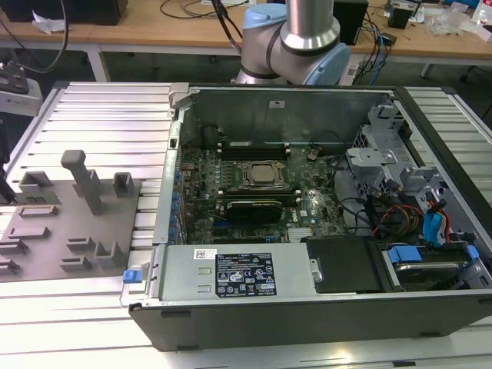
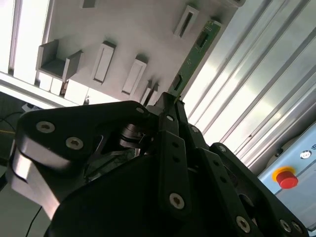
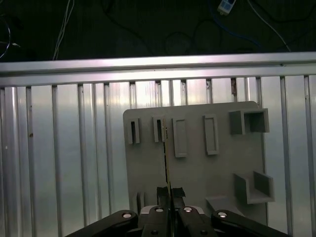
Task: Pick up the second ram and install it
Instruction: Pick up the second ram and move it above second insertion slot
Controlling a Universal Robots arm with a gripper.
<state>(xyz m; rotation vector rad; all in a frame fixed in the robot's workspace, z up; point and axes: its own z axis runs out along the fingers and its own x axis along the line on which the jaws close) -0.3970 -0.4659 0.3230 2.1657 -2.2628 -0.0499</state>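
Observation:
In both wrist views my gripper [image 2: 170,101] is shut on the second ram [image 2: 195,54], a narrow green board stick with small dark chips. In the second wrist view the stick reaches out from the black fingertips, over the edge of the grey fixture plate [image 2: 128,29] and the ribbed aluminium table. In the first wrist view the ram [image 3: 166,158] is seen edge-on as a thin line running from the gripper [image 3: 170,193] across the fixture plate [image 3: 202,168], between its slot holders. In the exterior view the fixture plate [image 1: 69,231] lies on the left, beside the open computer case.
The open computer case [image 1: 307,307] fills the middle of the exterior view, with the silver CPU socket [image 1: 260,175] and dark memory slots [image 1: 254,146] on its motherboard. Cables and drive bays crowd its right side. The arm's base [image 1: 292,38] stands behind it. A red stop button [image 2: 286,177] sits nearby.

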